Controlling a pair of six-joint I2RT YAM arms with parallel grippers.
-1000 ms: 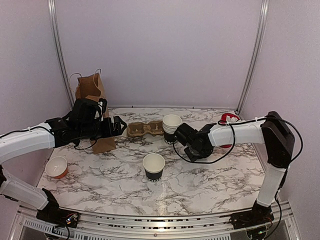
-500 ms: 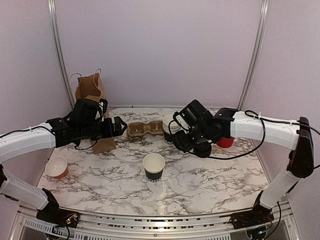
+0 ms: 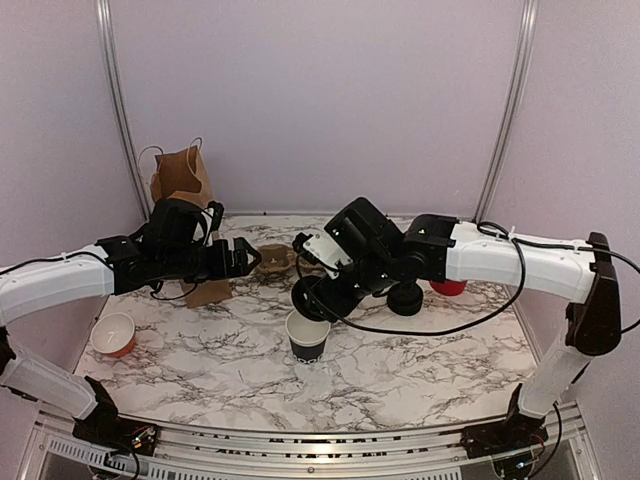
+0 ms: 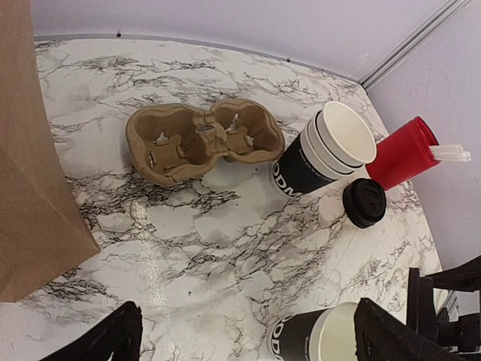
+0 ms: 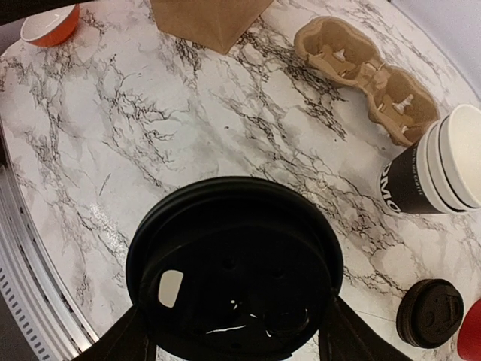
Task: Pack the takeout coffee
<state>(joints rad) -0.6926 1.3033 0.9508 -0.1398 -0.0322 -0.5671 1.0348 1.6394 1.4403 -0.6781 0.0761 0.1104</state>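
The black paper cup with white lettering stands open, with no lid on it, at the table's front middle; it also shows in the left wrist view. My right gripper is shut on a round black lid and holds it just above and behind the cup's rim. In the right wrist view the lid hides the cup. My left gripper is open and empty, hovering left of the cardboard cup carrier. Its fingers frame table and part of the black cup.
A brown paper bag stands at the back left. A nested stack of lidless cups, a red cup with packets and a spare black lid sit right of the carrier. An orange bowl is at the front left.
My right arm has swung left from the stack of cups, carrying the lid to just above the lone cup. The left gripper has barely moved.
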